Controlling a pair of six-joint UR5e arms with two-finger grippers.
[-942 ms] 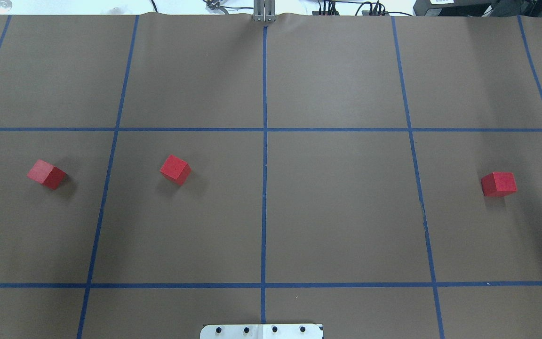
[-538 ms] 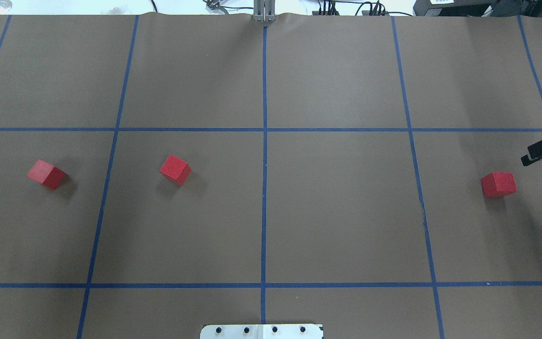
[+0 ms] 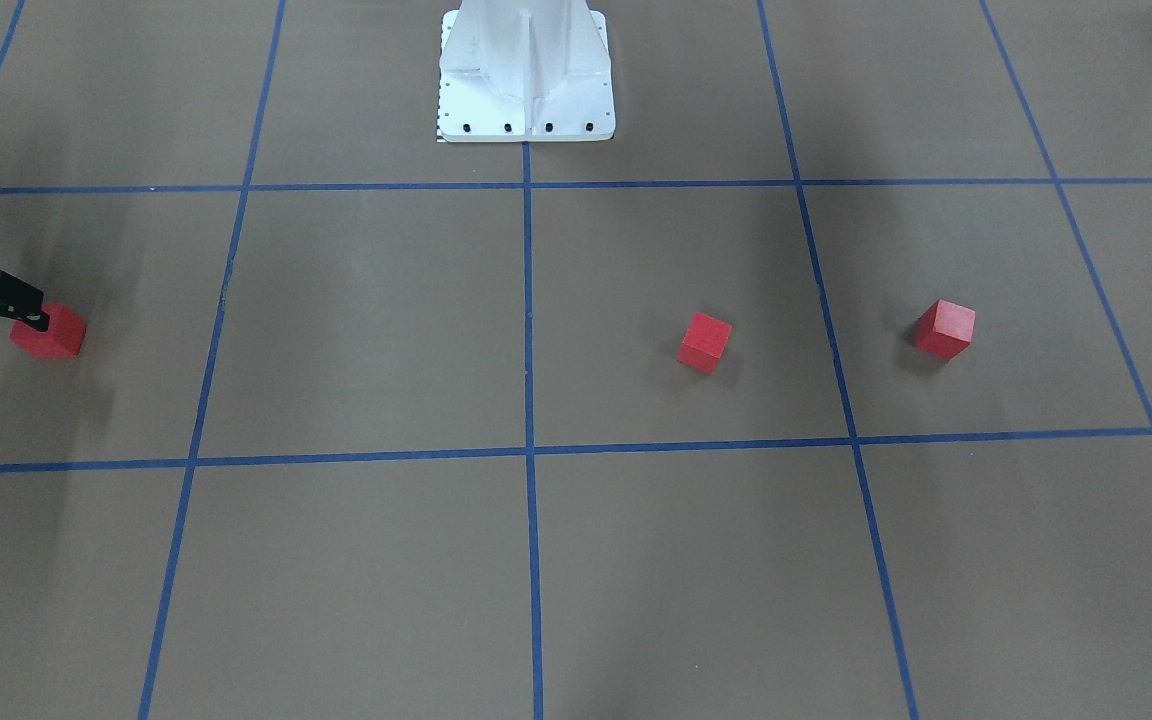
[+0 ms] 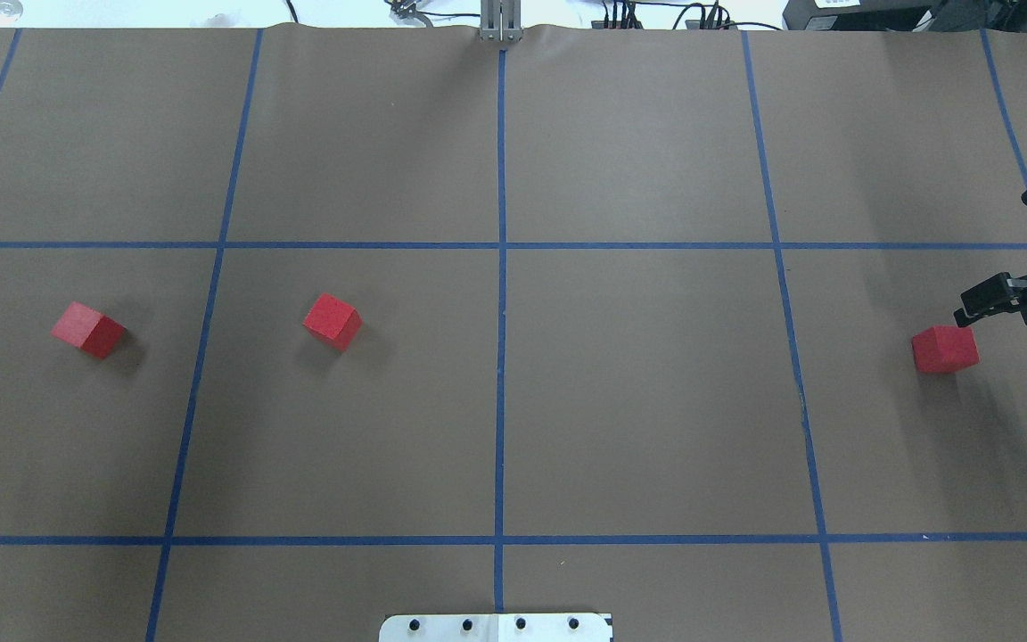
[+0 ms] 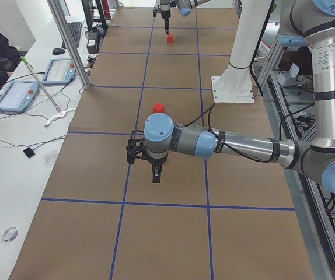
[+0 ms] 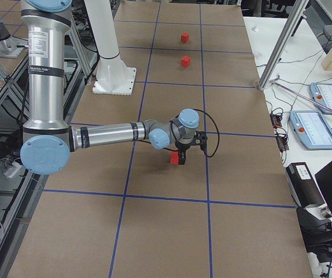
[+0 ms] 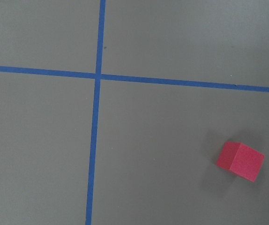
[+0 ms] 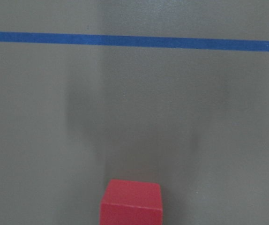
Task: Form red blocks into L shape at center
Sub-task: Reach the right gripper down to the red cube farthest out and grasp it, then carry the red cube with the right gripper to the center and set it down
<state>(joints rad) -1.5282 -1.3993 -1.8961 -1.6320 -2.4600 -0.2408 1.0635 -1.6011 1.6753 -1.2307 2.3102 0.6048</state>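
Three red blocks lie apart on the brown table: the left block (image 4: 88, 329), the middle-left block (image 4: 332, 320) and the right block (image 4: 945, 348). In the front-facing view they are the right block (image 3: 48, 331), the middle-left block (image 3: 704, 342) and the left block (image 3: 945, 328). No block lies at the center (image 4: 501, 392). My right gripper (image 4: 995, 257) is open, just right of and above the right block, which shows low in the right wrist view (image 8: 131, 201). My left gripper (image 5: 155, 177) points down over the table's left end; I cannot tell its state. The left wrist view shows one block (image 7: 240, 161).
Blue tape lines divide the table into squares. A white post stands at the near middle edge. A metal post (image 4: 500, 22) and cables sit at the far edge. Tablets (image 5: 16, 96) lie on the side bench.
My right gripper has come in from the right edge and moved left and nearer to the right block. The three blocks have not moved.
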